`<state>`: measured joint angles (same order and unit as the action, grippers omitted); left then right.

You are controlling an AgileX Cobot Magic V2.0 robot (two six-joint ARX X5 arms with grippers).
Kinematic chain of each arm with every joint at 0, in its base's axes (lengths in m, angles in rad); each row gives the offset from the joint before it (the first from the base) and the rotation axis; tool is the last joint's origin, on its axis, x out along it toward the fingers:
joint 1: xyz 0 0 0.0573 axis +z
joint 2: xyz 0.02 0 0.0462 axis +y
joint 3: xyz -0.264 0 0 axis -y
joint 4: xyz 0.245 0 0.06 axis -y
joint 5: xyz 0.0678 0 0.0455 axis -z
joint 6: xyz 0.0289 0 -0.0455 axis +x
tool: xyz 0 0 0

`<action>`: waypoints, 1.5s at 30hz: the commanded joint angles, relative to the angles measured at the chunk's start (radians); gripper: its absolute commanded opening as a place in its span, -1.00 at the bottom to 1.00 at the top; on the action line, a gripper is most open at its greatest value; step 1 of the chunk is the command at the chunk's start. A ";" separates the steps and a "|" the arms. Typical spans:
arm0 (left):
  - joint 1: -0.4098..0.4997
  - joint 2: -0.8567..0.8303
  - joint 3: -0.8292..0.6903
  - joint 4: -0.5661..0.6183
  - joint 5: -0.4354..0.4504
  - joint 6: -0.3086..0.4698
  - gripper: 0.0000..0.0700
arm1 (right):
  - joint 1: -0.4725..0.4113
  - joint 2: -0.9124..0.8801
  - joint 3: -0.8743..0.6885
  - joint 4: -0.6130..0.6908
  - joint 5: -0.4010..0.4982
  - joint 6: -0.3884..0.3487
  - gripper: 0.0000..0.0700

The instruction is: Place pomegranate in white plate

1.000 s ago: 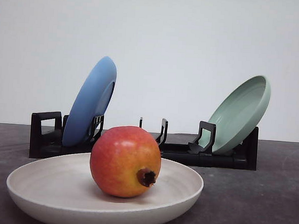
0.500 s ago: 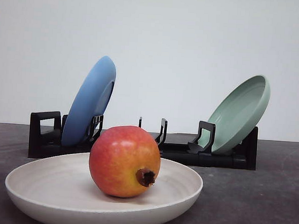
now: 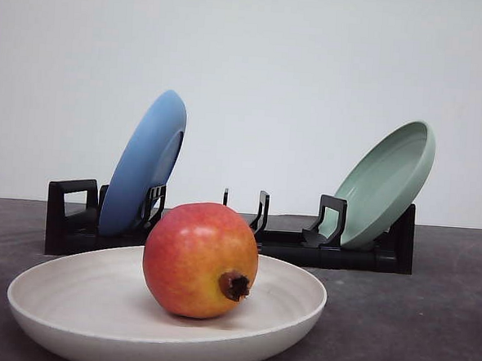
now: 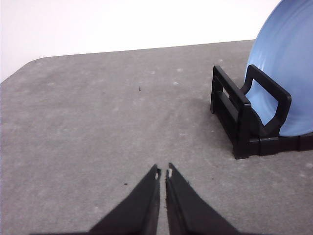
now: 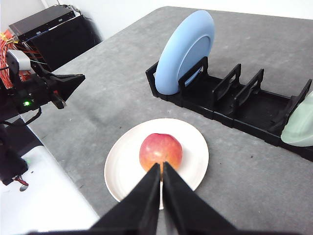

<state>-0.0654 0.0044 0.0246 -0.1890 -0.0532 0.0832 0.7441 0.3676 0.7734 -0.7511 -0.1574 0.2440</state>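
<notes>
The pomegranate point(image 3: 201, 260), red fading to yellow-orange, lies inside the white plate point(image 3: 79, 289) near the table's front, its dark crown stub facing the front camera. From the right wrist view the pomegranate point(image 5: 161, 151) sits at the middle of the white plate point(image 5: 124, 161). My right gripper point(image 5: 162, 166) is shut and empty, raised above the fruit and apart from it. My left gripper point(image 4: 163, 172) is shut with nothing in it, over bare grey table beside the rack's end. The left gripper point(image 5: 80, 78) also appears off to the plate's side.
A black dish rack point(image 3: 286, 245) stands behind the white plate. It holds a blue plate point(image 3: 148, 162) at its left end and a pale green plate point(image 3: 388, 181) at its right end. Black electronics boxes and red cables point(image 5: 44, 29) sit beyond the table's edge.
The whole scene has drifted a few pixels left in the front view. The pomegranate stays at rest in the white plate.
</notes>
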 commanded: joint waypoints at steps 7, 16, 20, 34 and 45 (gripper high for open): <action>0.002 -0.002 -0.013 0.002 0.001 0.004 -1.00 | 0.006 0.002 0.008 0.011 0.001 0.005 -1.00; 0.005 -0.002 -0.013 0.002 0.001 0.004 -1.00 | 0.006 0.002 0.008 0.011 0.001 0.005 -1.00; 0.021 -0.002 -0.013 0.002 0.001 0.004 -1.00 | 0.006 0.002 0.008 0.011 0.001 0.005 -1.00; 0.041 -0.001 -0.013 0.002 0.001 0.004 -1.00 | 0.006 0.002 0.008 0.011 0.001 0.005 -1.00; 0.041 -0.001 -0.013 0.002 0.001 0.004 -1.00 | -0.306 -0.069 -0.061 0.058 -0.129 -0.057 -1.00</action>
<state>-0.0265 0.0048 0.0242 -0.1875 -0.0532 0.0853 0.4843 0.2989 0.7195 -0.7043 -0.2807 0.2270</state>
